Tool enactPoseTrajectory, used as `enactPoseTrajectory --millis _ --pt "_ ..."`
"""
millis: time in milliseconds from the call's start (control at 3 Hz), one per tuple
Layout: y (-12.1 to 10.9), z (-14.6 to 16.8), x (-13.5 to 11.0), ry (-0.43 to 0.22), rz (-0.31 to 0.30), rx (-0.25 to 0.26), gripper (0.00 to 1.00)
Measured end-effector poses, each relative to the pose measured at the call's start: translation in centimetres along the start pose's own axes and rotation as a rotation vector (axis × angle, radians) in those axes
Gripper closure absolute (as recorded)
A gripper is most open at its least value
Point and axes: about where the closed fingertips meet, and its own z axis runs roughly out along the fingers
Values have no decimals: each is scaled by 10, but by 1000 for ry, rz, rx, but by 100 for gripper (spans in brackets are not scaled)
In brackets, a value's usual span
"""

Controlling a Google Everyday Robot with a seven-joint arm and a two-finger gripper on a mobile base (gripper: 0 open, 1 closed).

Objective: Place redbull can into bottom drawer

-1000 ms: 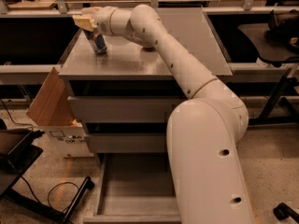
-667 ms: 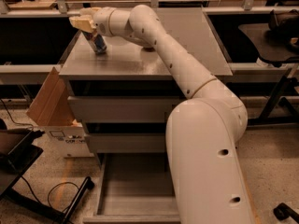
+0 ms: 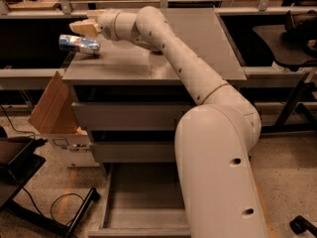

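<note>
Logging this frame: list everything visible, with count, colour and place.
redbull can: one, blue and silver, on its side at the cabinet top's left edge
bottom drawer: one, grey, pulled open near the floor
upper drawers: two, grey, shut, above it
cabinet top: one, grey
cardboard box: one, brown, left of the cabinet
cable: one, black, floor at lower left
arm: one, white, reaching across the cabinet
gripper: one, tan, just above the can
</note>
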Motion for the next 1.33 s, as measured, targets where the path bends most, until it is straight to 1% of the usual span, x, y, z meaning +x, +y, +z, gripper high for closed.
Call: enactPoseTrajectory --millis 333,667,1333 --pt "0 0 0 0 0 0 100" --pt "3 3 1 0 1 -5 82" --pt "7 8 2 1 3 -13 35"
